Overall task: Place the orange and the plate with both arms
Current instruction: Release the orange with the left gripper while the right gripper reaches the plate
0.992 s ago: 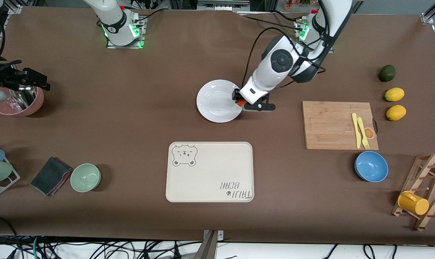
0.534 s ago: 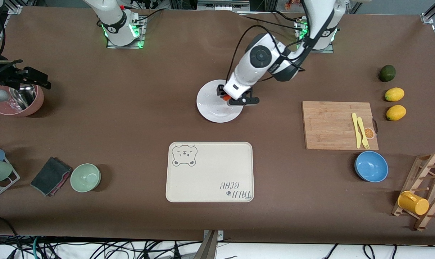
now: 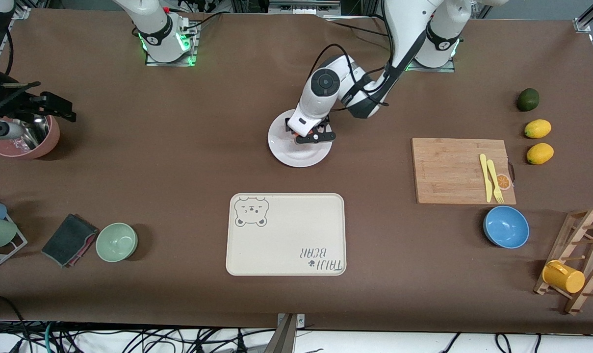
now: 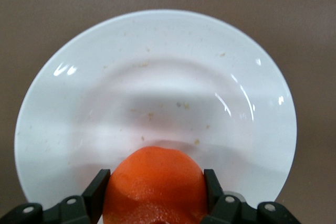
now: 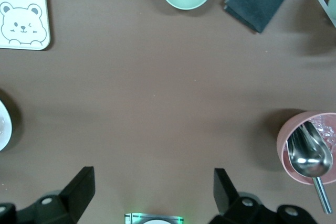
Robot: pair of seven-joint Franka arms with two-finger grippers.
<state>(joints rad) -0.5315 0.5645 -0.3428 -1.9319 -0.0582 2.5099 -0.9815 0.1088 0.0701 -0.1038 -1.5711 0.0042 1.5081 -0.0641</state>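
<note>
While two white robot arms share one long brown bench [image 3: 178, 162], only the left arm reaches out to its middle; the right arm waits at its own end. One cream rectangular tray [image 3: 286, 235] with a bear drawing lies nearest the front camera at the bench's middle, and one bamboo cutting board [image 3: 453, 169] sits toward the left arm's end, carrying one yellow plastic knife [image 3: 484, 176] and one yellow plastic fork [image 3: 495, 180] side by side. One round white glossy plate [image 3: 289, 149] rests farther from the camera than the tray. One wooden drying rack [image 3: 578, 255] holding one yellow cup [image 3: 562, 277] stands at the left arm's end, near one blue bowl [image 3: 506, 226]. One pink bowl [image 3: 29, 142] with a metal scoop in it sits at the right arm's end, where one pale green bowl [image 3: 116, 241] lies just beside one dark folded cloth [image 3: 69, 239]. Two yellow oval lemons [image 3: 537, 128] and one dark green avocado [image 3: 527, 99] line the left arm's end. One small bright orange [image 4: 155, 184] is clamped between the fingers of the left gripper [image 3: 307, 138], held over the plate; whether it touches the plate cannot be told. The right gripper [image 5: 152, 190] hangs over the bench beside the pink bowl, its fingers [image 5: 81, 184] spread wide and empty.
</note>
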